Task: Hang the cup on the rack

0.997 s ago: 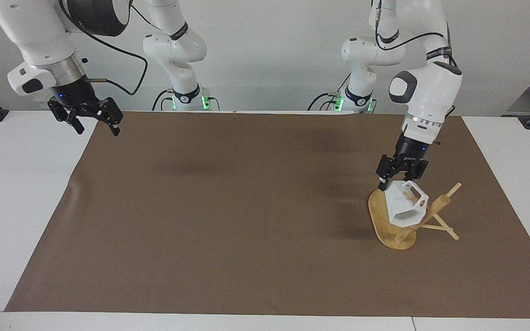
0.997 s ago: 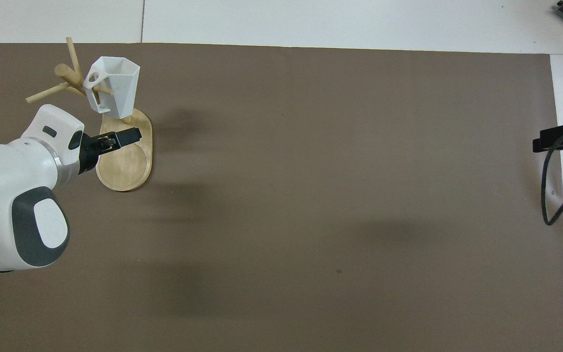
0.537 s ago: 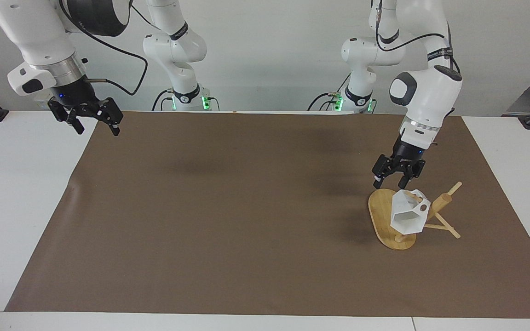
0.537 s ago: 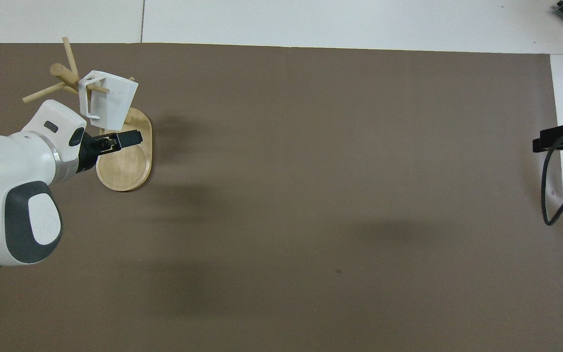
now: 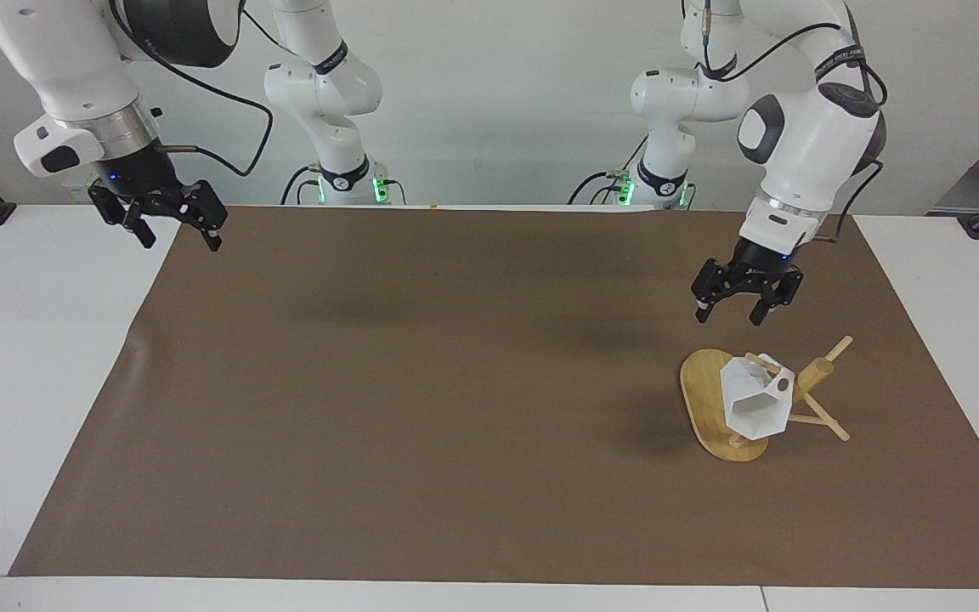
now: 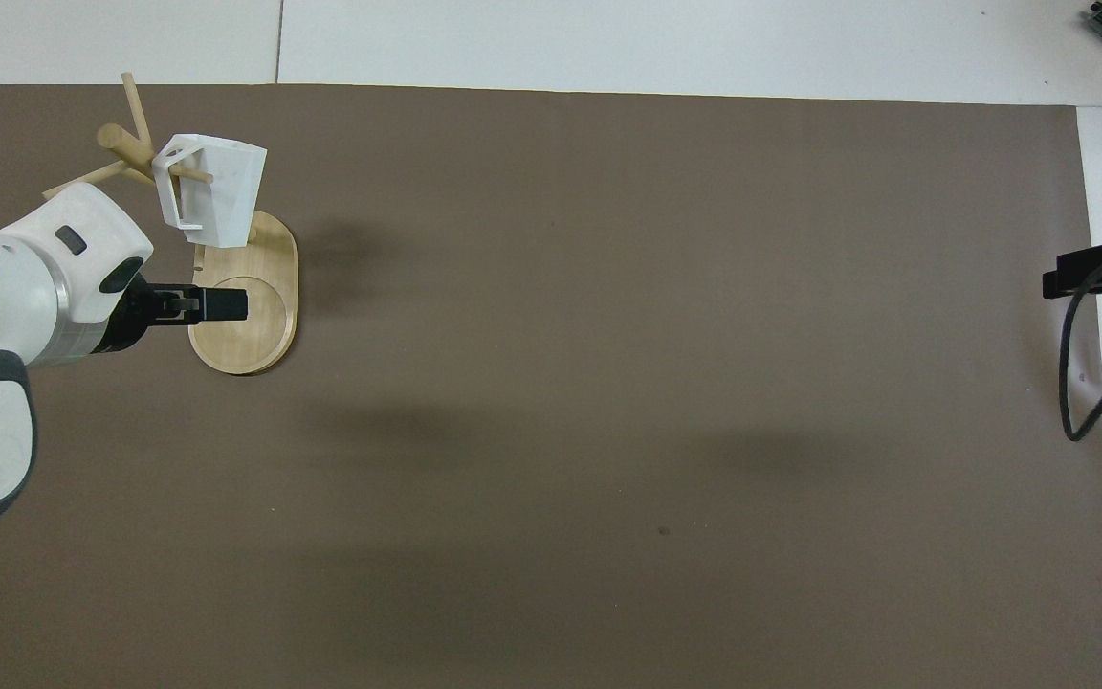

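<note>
Lifting clear, the left pincer (image 5: 745, 302) has let go and risen, jaws wide and empty, over the rack (image 5: 726, 408) at the facing view's lower right. Just past it the cup (image 5: 753, 399) now hangs by its handle on a peg: job looks done! At upper left, the right pincer (image 5: 173, 223) waits, open, above the desk (image 5: 31, 357).

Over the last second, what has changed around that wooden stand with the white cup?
The left gripper moved away from the cup and rose clear above the rack, open. The cup tipped and settled, hanging by its handle on a peg. The rack kept its place; the right gripper stayed waiting, open.
</note>
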Available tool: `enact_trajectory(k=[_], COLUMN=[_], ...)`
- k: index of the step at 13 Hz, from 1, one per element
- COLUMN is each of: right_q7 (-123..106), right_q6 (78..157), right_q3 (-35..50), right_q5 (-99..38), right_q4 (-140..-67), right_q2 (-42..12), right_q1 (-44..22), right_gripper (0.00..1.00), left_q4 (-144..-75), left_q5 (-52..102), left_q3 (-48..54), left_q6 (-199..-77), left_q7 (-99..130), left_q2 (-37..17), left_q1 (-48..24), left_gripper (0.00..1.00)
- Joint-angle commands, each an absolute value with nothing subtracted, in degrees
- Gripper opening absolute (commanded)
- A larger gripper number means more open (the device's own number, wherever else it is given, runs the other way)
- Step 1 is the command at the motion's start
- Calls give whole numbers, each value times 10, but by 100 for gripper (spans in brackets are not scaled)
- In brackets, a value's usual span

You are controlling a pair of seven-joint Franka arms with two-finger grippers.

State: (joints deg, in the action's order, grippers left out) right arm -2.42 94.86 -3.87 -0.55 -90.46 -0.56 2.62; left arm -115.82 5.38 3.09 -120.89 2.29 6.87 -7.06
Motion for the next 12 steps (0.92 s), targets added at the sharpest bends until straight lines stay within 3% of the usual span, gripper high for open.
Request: enact_trajectory(k=[1, 8, 12], right_q7=[-14, -14, -14], right_q6=[952, 952, 952], right_q3=[-34, -34, -34], right_q5=[-2, -2, -2], right_q4=[-918, -918, -918], right_q2=[5, 4, 5], right_q1=[29, 29, 29], right_gripper=[100, 100, 100], left_q4=[-1130, -913, -946], left_q5=[13, -13, -6], left_q3=[32, 33, 33], left_q6=[-1145, -921, -918], left_q7=[-8, -14, -8], left_q2=[76, 11, 29], left_q1=[-71, -72, -75], left_gripper=[100, 100, 100])
